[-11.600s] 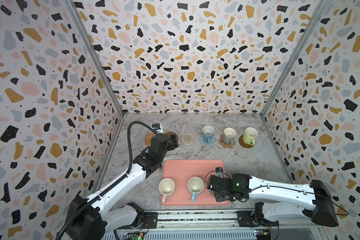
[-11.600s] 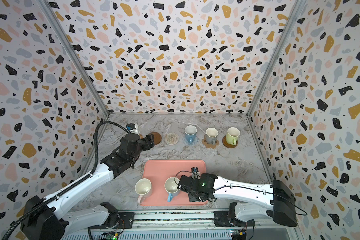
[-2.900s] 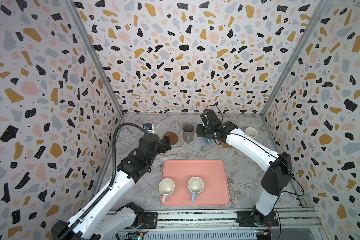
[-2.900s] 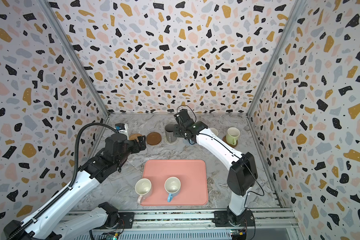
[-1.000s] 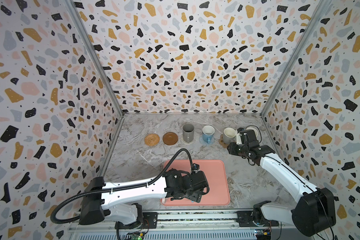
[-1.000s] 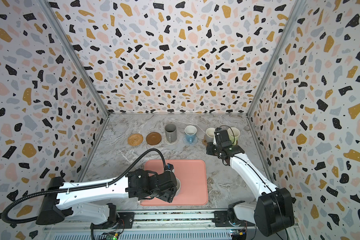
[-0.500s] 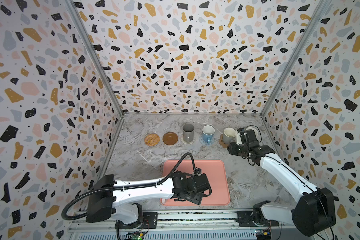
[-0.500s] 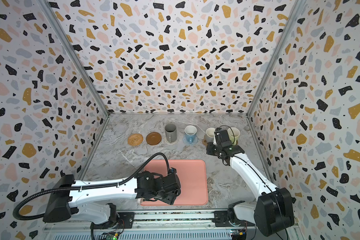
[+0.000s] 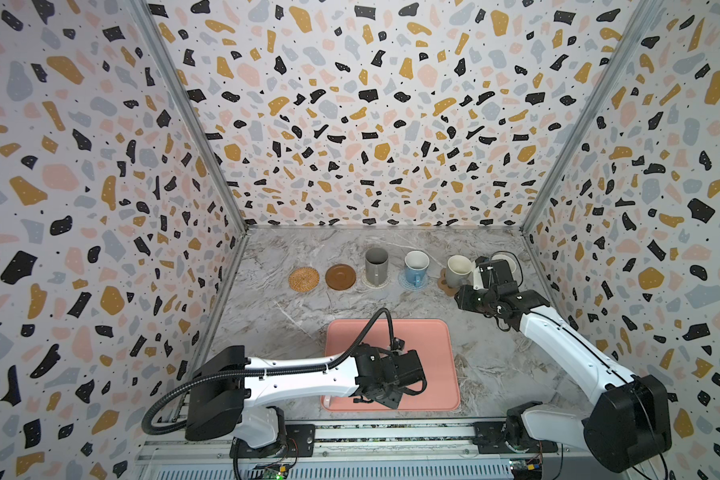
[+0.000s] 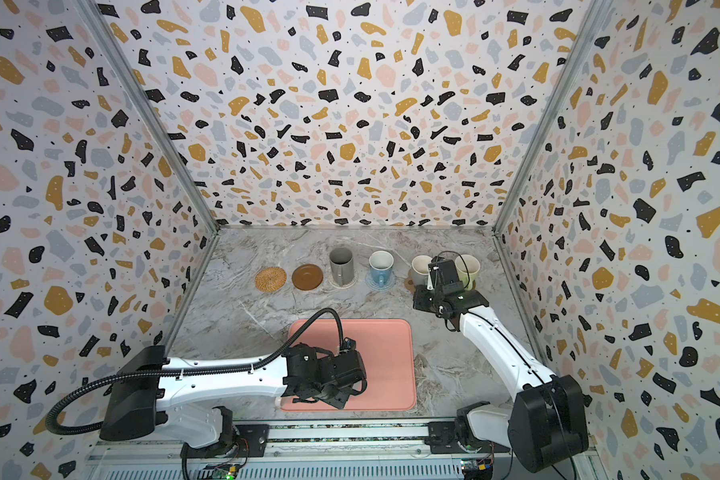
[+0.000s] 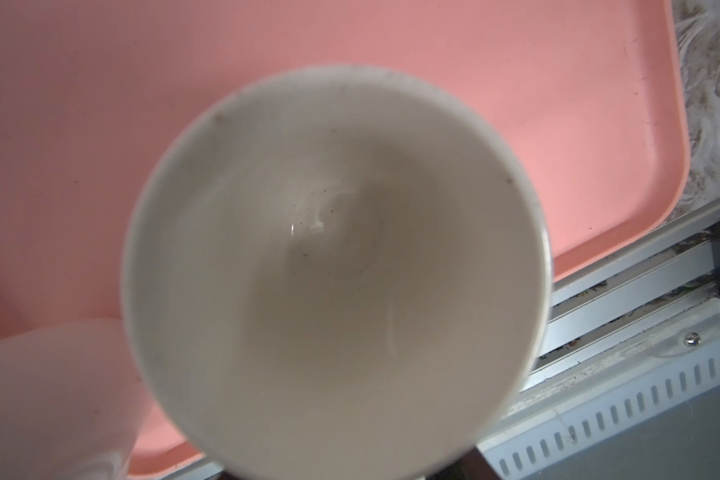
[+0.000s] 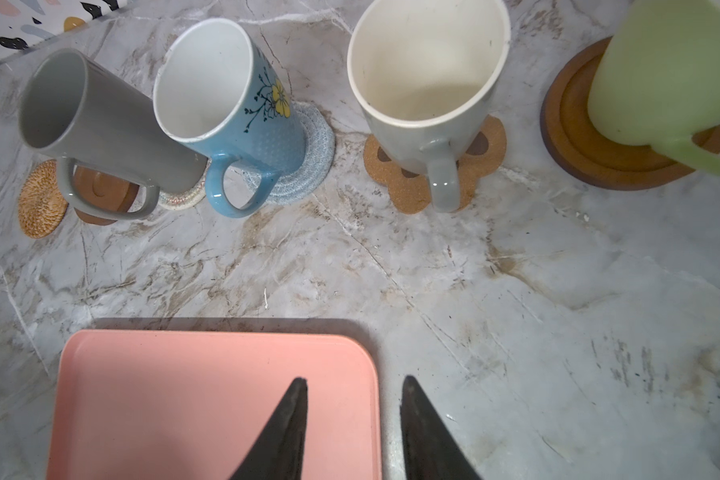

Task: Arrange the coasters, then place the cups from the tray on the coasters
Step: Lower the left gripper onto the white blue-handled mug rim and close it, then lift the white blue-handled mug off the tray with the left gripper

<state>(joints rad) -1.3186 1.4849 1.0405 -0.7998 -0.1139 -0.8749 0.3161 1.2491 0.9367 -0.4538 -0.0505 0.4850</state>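
The left gripper [image 9: 385, 392] hung over a cup [image 11: 333, 266] on the tray [image 11: 558, 104], fingers hidden, grip impossible to tell; the right gripper [image 12: 352, 380] stood narrowly parted, holding nothing.

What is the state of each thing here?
dark grey cup, on beige coaster
blue cup, on blue coaster
grey cup, on paw coaster
green cup, on end coaster
orange coaster, bare
brown coaster, bare
tray, holds cream-lined cup, pink cup
right gripper, open, empty
left gripper, jaws hidden
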